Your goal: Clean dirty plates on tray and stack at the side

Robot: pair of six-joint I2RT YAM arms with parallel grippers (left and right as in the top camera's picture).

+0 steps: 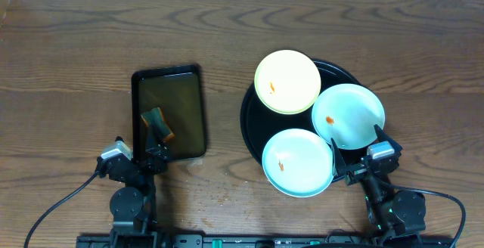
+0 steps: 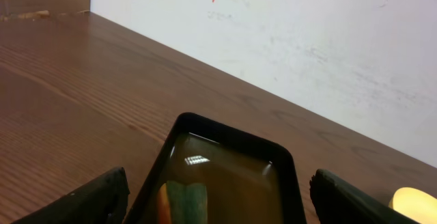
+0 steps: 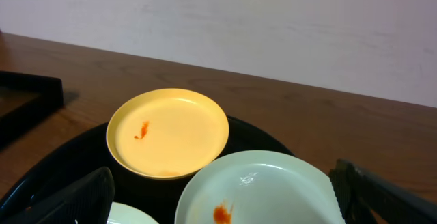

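Note:
Three plates lie on the round black tray [image 1: 252, 121]: a pale yellow plate [image 1: 286, 82] at the back, a mint-white plate [image 1: 349, 116] on the right and another mint-white plate [image 1: 298, 162] at the front. Each carries a small orange speck. In the right wrist view the yellow plate [image 3: 168, 132] and the right mint plate [image 3: 259, 191] lie ahead on the tray [image 3: 61, 169]. My right gripper [image 1: 361, 157] stands open at the tray's front right edge, holding nothing. My left gripper [image 1: 144, 153] is open at the near end of the rectangular tray, holding nothing.
A small dark rectangular tray [image 1: 170, 78] holds brownish liquid and a green-and-orange sponge [image 1: 156, 124], seen close in the left wrist view as the sponge [image 2: 183, 202]. Brown wood-grain tabletop [image 1: 68, 66] spreads all around; a pale wall [image 2: 307, 39] backs the table.

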